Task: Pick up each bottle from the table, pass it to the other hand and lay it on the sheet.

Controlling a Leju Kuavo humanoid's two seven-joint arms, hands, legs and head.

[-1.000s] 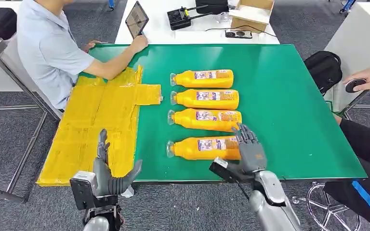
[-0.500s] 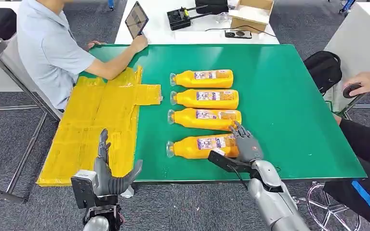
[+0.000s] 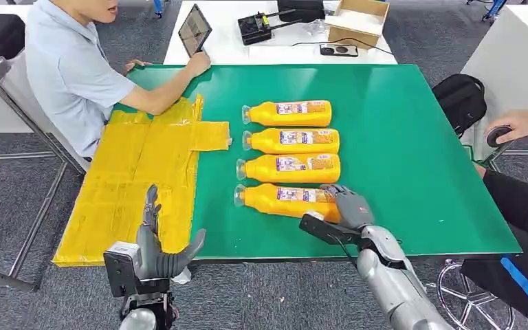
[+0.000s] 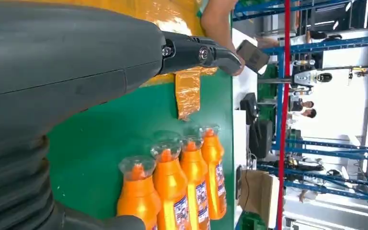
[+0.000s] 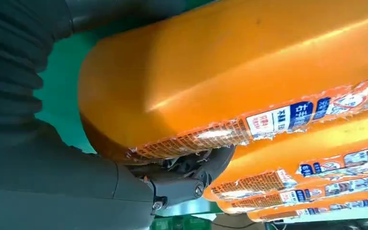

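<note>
Several orange bottles lie side by side on the green table [image 3: 412, 158], caps toward the yellow sheet [image 3: 137, 179]. My right hand [image 3: 347, 206] grips the nearest bottle [image 3: 282, 199] at its base end, fingers curled over it. In the right wrist view that bottle [image 5: 249, 72] lies across my palm with my fingers [image 5: 187, 177] wrapped under it, the other bottles [image 5: 316, 167] beyond. My left hand [image 3: 158, 251] is open, fingers spread and upright, at the near table edge by the sheet's corner. The left wrist view looks past my left hand [image 4: 76, 72] to the bottles [image 4: 172, 187] and the sheet [image 4: 187, 91].
A seated person [image 3: 69, 69] at the far left rests a forearm on the table beside the sheet. A tablet [image 3: 194, 29], a controller [image 3: 258, 27] and a cardboard box [image 3: 357, 20] stand on the white table behind. Another person's hand [image 3: 522, 124] is at the right.
My right hand has closed around the base of the nearest bottle, and the bottle has shifted away from me toward the neighbouring bottle. My left hand has barely moved.
</note>
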